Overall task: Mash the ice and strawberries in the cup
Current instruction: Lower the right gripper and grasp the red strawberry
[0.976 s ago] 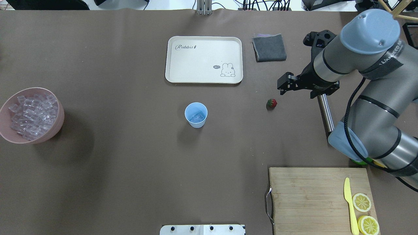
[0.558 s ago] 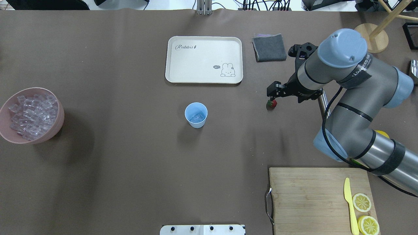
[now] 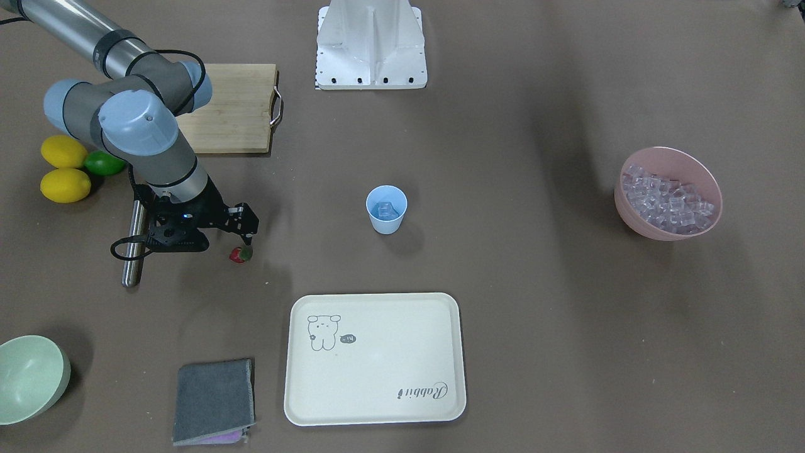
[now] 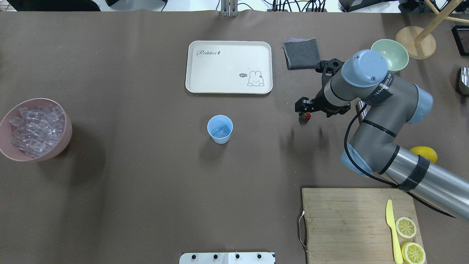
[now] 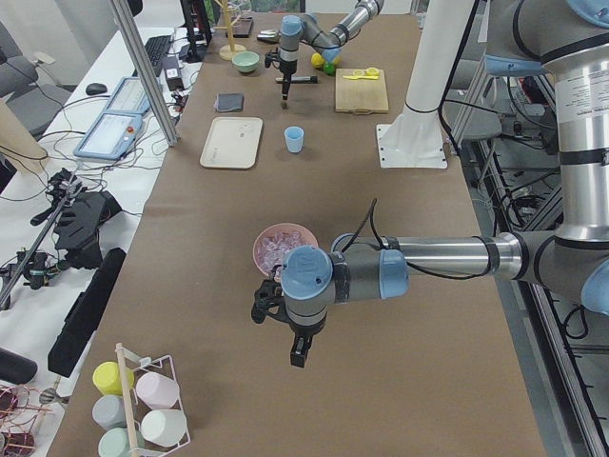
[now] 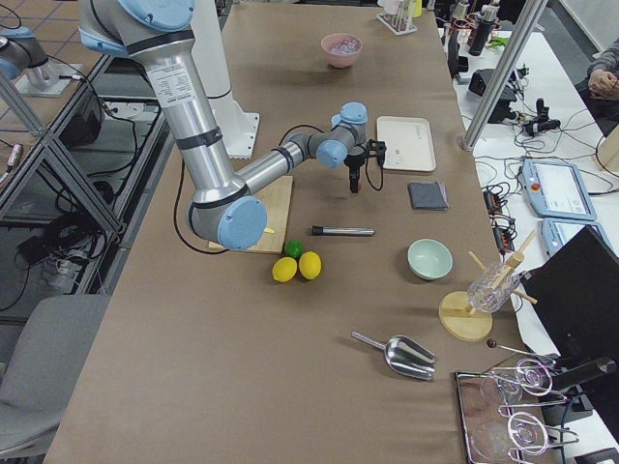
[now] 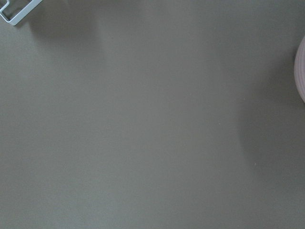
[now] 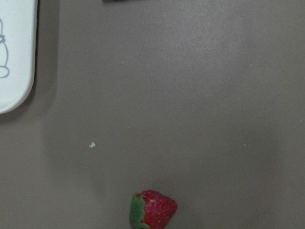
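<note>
Strawberry (image 4: 305,116) is lying on the bare counter (image 4: 146,183), well to the right of the cup (image 4: 220,129) and not yet in it. Cup is standing upright mid-counter, with a few cubes of ice (image 4: 221,131) showing at its bottom. A larger heap of cubes is sitting in the pink bowl (image 4: 69,128) at the far left edge.

My right tool (image 4: 302,109) is hanging right over the strawberry, tips close to it. My wrist view is showing the berry at its bottom edge with no finger around it, so I am gripping nothing there. Whether the jaws are parted or closed, I cannot tell from these views. My left tool (image 5: 298,354) is idling near the pink bowl, showing only in the side view. Its state I cannot tell either.

Progress, as I am judging it: ice step looks done, strawberry step is just starting, mashing not begun. Metal rod (image 3: 133,245), likely the masher, is lying on the counter beside my right arm, untouched. Left to do: grasp the berry, carry it to the cup, drop it in, fetch the rod, mash.
</note>
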